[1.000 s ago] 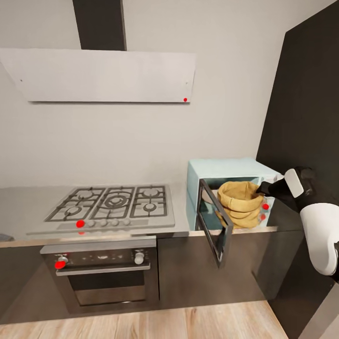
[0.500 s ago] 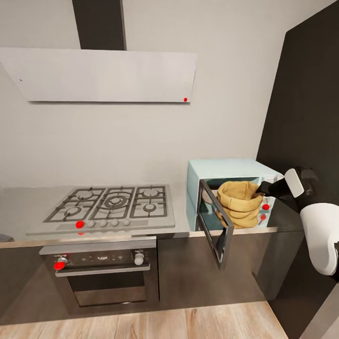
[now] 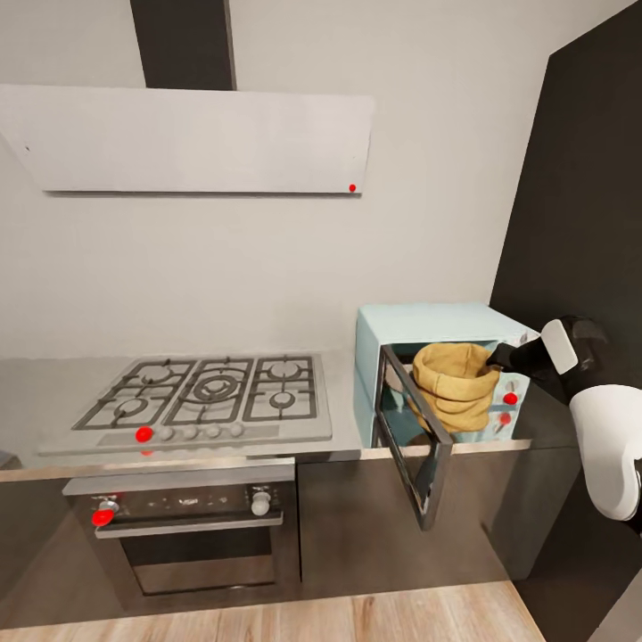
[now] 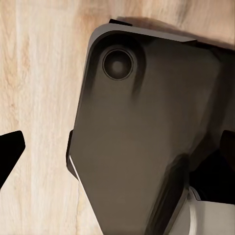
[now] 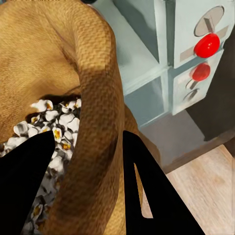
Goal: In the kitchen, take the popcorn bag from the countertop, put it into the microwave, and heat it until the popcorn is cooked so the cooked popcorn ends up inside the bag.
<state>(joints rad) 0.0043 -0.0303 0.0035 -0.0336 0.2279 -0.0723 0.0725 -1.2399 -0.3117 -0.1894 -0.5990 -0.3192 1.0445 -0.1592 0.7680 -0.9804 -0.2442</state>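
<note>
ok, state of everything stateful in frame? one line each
microwave: door open, swung out to its left
bag: upright in the microwave opening, mouth open
popcorn: popped, white, inside the bag
right gripper: shut on the bag rim, one finger inside, one outside
left gripper: over wood floor, jaw state unclear
oven: door closed
hob: no flame showing

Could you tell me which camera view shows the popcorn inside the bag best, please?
The right wrist view: popcorn lies pale and puffed inside the popcorn bag, whose rim sits between the right gripper fingers. The head view shows the bag's outside; the left wrist view shows floor.
</note>
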